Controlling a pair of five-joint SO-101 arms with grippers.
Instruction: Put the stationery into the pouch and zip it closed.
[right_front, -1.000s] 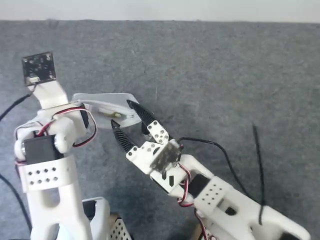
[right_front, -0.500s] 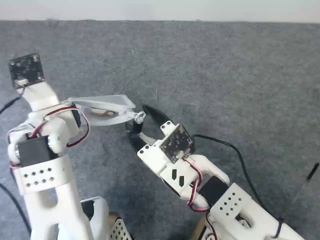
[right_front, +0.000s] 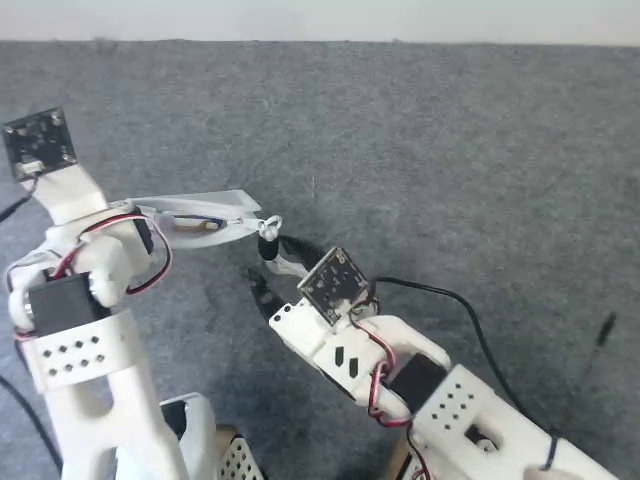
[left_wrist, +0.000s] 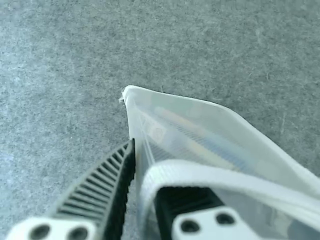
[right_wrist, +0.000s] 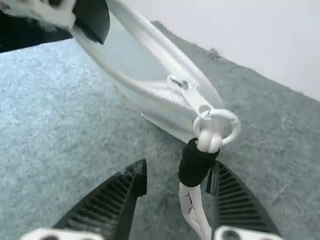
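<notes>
- Right end effector (right_wrist: 180, 171): the jaws stand wide apart and grip nothing. It sits well above the bench (right_front: 450, 150), just beside the free end of the pouch (right_wrist: 135, 60).
- A black collar (right_wrist: 196, 161) on a white cord (right_wrist: 192, 212) hangs between the two right fingers. The collar lies against one finger and well apart from the other.
- The cord hangs from a white ring (right_wrist: 222, 113). The ring is joined by a pull tab to the slider (right_wrist: 177, 83) on the zip (right_wrist: 150, 47).
- The slider sits near the pouch end that faces the right end effector.
- Left end effector (left_wrist: 147, 169): the jaws are clamped on the pouch wall, one ribbed finger (left_wrist: 107, 187) on the outside and the other behind a white strap.
- The pouch is translucent white. It is held clear of the bench, with its long edge running from the left end effector toward the right one.
- Stationery (left_wrist: 190, 132) lies inside the pouch and shows through the wall as long yellow and blue shapes.
- The bench is covered in grey felt.
</notes>
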